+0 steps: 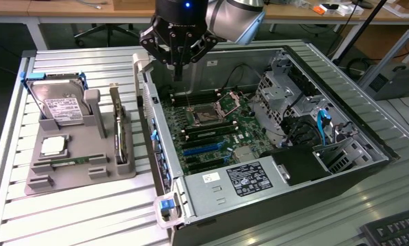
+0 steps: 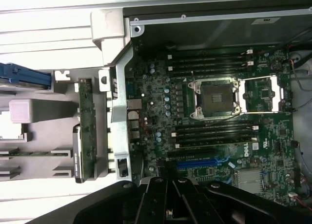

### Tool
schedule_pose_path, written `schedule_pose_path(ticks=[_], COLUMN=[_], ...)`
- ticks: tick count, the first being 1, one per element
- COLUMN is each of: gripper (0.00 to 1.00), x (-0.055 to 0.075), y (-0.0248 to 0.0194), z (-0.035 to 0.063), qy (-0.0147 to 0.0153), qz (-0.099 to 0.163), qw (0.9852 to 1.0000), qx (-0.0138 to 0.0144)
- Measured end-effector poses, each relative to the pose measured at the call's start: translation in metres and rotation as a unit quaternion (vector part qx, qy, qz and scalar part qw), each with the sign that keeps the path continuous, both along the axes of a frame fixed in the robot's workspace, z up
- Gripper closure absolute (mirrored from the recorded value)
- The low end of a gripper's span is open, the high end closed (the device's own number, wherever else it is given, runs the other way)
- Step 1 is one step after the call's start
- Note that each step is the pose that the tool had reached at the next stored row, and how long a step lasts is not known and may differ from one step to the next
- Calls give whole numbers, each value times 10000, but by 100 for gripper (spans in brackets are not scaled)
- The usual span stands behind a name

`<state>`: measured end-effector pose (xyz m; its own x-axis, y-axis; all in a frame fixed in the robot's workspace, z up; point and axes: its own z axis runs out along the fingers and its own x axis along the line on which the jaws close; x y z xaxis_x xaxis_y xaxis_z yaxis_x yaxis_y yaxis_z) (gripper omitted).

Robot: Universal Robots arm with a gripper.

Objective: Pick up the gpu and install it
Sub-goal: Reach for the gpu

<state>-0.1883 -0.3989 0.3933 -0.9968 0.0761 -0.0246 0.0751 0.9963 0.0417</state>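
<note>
A: jaws?
B: black robot gripper [image 1: 179, 72] hangs above the far end of the open grey metal computer case [image 1: 368, 146]; jaws pressed together, nothing in them
A: where's the gpu?
B: thin long dark-green circuit-board gpu [image 1: 120, 128] with a silvery bracket edge. It stands on its long edge in a slot of the grey plastic parts holder [image 1: 81, 179], just beside the case wall. The holder sits toward the edge of the slatted metal tabletop [image 1: 75, 220] on the exterior view's left
A: anything crowding it?
B: boxy silver hard drive with white label [image 1: 59, 105] upright at the holder's far end, short green memory stick [image 1: 67, 162] standing on its long edge. Both apart from the card
A: step?
B: looks like the reach for the pick. Card untouched, blue expansion slots [image 1: 201, 148] on the board look unfilled
A: how to do it well?
B: my call: spread the jaws before dropping and set them across the card's thin top edge, mid-length. Stay clear of the holder posts and case wall, pinch bare board, lift straight up so it doesn't bind
</note>
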Motion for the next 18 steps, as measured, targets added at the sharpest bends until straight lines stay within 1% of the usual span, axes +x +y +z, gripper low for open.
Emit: schedule_pose_path(ticks=[18], gripper=[89], x=[-59], y=[0], z=[0], qy=[0], qz=[0], qw=[10000], qx=[-1])
